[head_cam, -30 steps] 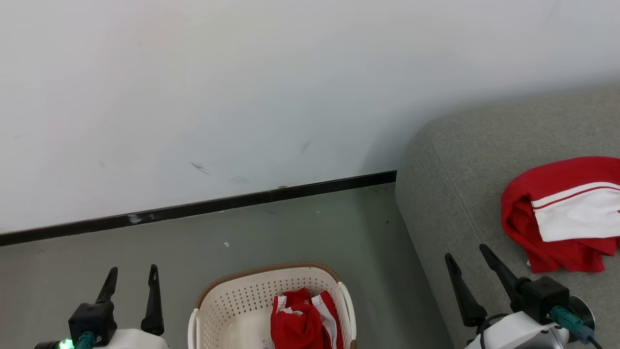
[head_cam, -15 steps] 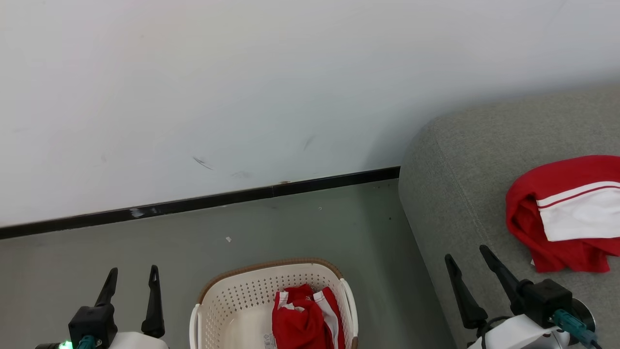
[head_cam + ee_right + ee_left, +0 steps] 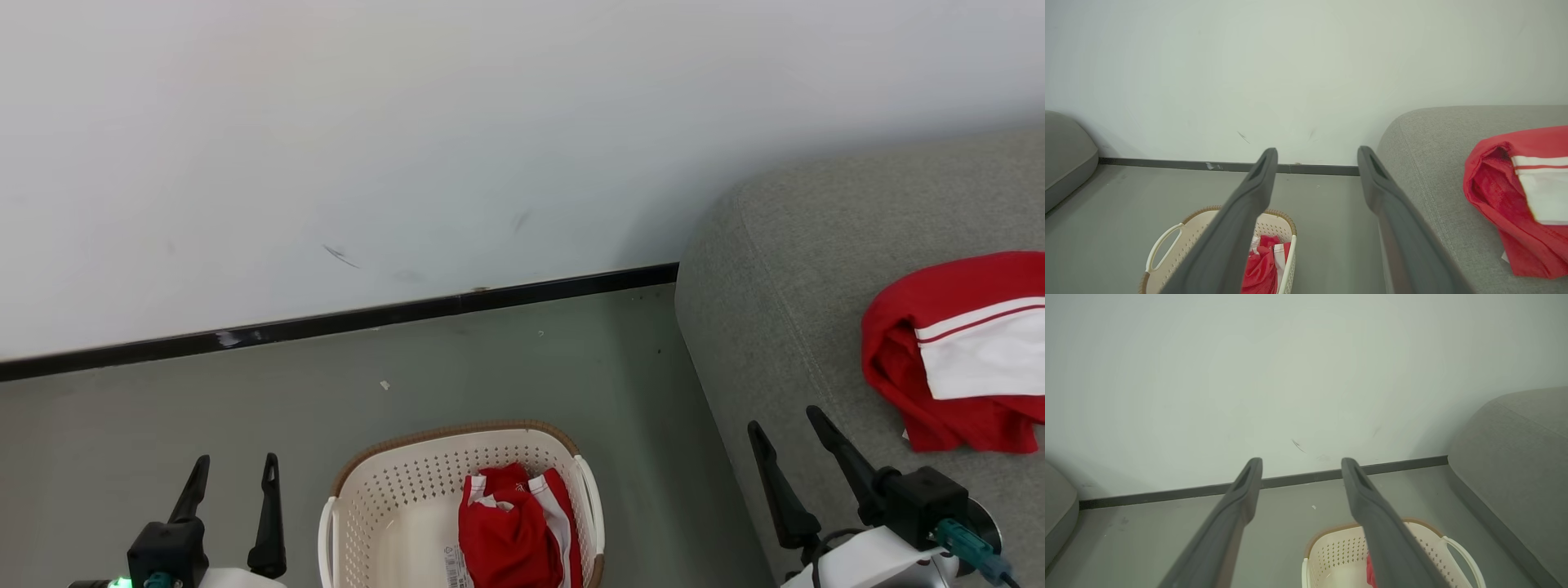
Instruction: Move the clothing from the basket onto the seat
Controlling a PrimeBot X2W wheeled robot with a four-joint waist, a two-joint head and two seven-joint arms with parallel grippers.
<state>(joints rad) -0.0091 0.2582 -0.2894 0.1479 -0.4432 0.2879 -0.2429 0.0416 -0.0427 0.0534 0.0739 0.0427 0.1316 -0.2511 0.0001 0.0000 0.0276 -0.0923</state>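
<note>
The cream basket (image 3: 384, 506) with a brown rim stands on the floor at the bottom middle, and a crumpled red and white garment (image 3: 510, 531) lies in its right half. A second red garment with a white panel (image 3: 963, 351) rests on the grey seat (image 3: 784, 269) at the right. My left gripper (image 3: 234, 465) hovers open left of the basket, holding nothing. My right gripper (image 3: 782, 418) is open and empty above the seat's near left edge, left of the garment there. The right wrist view shows the basket (image 3: 1167, 245), its garment (image 3: 1263, 265), and the seat's garment (image 3: 1515, 196).
A white wall with a black skirting board (image 3: 343, 327) runs behind the grey floor (image 3: 245, 408). Another grey cushion (image 3: 1065, 155) sits at the far left in the right wrist view. Bare floor lies between basket and wall.
The head camera has tilted a little, so the whole picture has shifted up in the frame. Both grippers stay open and hold their places; neither garment has moved.
</note>
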